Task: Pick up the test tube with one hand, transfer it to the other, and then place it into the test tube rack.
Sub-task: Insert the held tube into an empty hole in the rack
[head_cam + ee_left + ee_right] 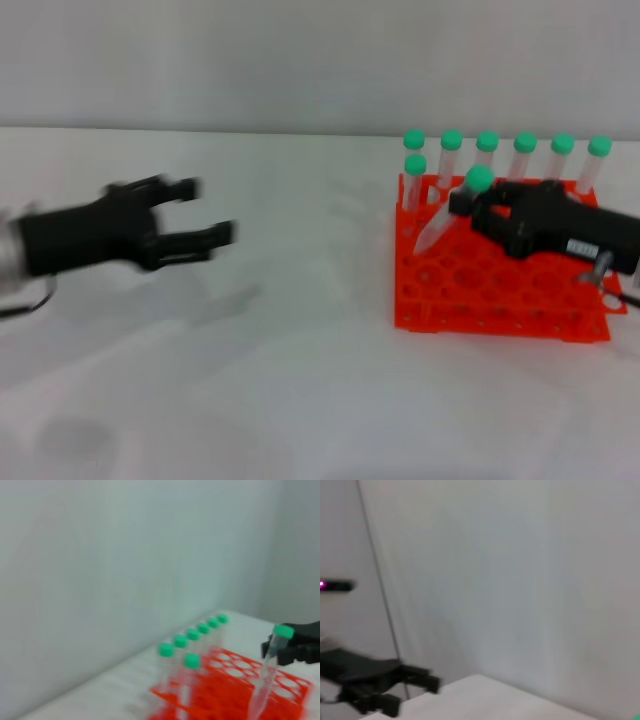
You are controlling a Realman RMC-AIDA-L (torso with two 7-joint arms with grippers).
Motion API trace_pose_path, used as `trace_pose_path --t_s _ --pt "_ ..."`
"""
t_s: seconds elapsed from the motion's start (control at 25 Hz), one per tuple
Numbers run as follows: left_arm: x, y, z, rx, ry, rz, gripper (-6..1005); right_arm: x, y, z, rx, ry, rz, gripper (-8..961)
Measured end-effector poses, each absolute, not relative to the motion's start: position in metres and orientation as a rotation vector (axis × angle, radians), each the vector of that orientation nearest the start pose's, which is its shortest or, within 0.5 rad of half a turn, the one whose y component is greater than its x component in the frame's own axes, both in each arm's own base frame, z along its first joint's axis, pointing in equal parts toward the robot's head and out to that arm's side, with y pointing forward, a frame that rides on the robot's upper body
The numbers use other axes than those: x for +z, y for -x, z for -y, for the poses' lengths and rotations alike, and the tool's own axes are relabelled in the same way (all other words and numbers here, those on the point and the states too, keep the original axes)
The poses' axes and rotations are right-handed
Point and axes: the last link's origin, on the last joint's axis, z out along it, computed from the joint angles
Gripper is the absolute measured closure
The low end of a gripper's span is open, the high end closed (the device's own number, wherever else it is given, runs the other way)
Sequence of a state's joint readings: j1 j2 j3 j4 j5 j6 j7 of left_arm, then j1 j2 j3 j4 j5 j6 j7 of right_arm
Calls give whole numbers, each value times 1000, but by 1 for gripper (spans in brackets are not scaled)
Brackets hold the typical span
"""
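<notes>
My right gripper (467, 204), black and blocky with a small white label (582, 246), is shut on the test tube (445, 222) just below its green cap. The tube hangs tilted, its tip over the near-left holes of the orange-red rack (500, 300). The left wrist view shows this too: the tube (264, 680), the right gripper (295, 649) and the rack (227, 692). My left gripper (210, 211) is open and empty above the table, well left of the rack. It also shows in the right wrist view (414, 690).
Several other green-capped tubes (525, 152) stand upright in the rack's back row, with one more in the second row at the left (415, 172). They also show in the left wrist view (192, 636). The white table (280, 380) lies under both arms.
</notes>
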State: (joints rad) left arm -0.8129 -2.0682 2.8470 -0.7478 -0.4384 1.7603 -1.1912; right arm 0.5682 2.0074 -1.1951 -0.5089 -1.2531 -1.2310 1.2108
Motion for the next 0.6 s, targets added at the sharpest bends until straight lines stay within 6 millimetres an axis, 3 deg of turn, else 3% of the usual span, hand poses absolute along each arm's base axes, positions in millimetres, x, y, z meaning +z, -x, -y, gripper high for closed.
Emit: trace_pose_path --t_s 0.2,0.44,0.6 --pt "58 317 -308 -815 2310 611 105 8 -222 -386 945 2414 -476 736" --pt "50 349 -270 -879 2115 630 105 23 -231 -396 895 2350 -467 735" --pt "41 358 -260 -871 2065 664 105 20 -234 -403 832 2311 -458 734"
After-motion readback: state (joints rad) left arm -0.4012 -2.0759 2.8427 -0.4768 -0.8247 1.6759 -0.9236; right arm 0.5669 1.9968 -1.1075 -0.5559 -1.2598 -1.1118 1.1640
